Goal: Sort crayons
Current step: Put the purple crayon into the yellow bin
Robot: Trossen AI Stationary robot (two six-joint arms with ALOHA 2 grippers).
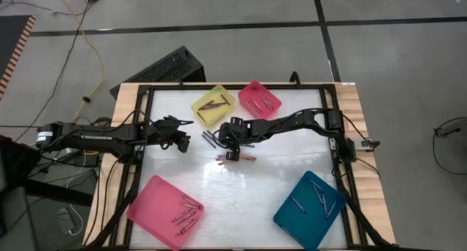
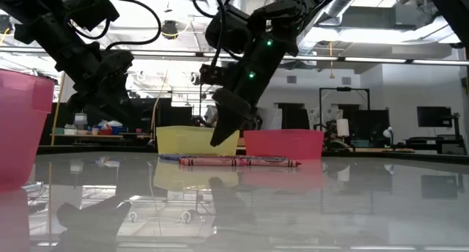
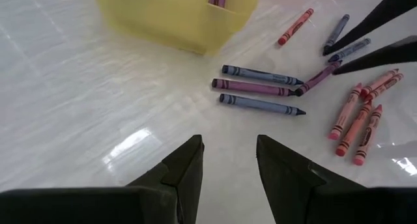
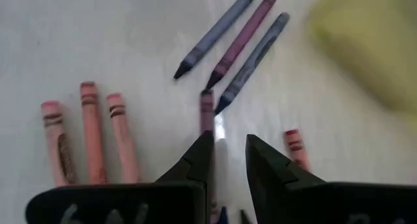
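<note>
The right gripper (image 4: 228, 160) points down over the loose crayons (image 1: 232, 150) at the middle of the white table (image 1: 241, 189), its two dark fingers (image 4: 195, 160) parted by a narrow gap with nothing between them. Through that gap the right wrist view shows a purplish crayon (image 4: 207, 110) lying just under the tips; whether the tips touch the table cannot be told. Beside it lie three pink crayons (image 4: 88, 129) side by side, another pink one (image 4: 294, 146) on the other side, and beyond the tips three bluish and purple crayons (image 4: 238, 45) in a fan.

The left gripper (image 3: 228, 165) hangs above the table a little way from the pile, jaws moderately apart and empty. Ahead of it the left wrist view shows three dark crayons (image 3: 260, 90) lying nearly parallel, a cluster of pink ones (image 3: 358, 120), and the right arm's finger tips (image 3: 365, 38) coming down among them.

Around the pile stand four trays. The yellow tray (image 1: 213, 105) and the small pink tray (image 1: 259, 99) sit at the far edge, just beyond the crayons, each with a few crayons inside. The large pink tray (image 1: 164, 211) is at the near left corner and the teal tray (image 1: 310, 211) at the near right, both well apart from the pile and both holding several crayons.

In the low view the loose crayons form a thin line (image 2: 238, 161) in front of the yellow and pink trays.
</note>
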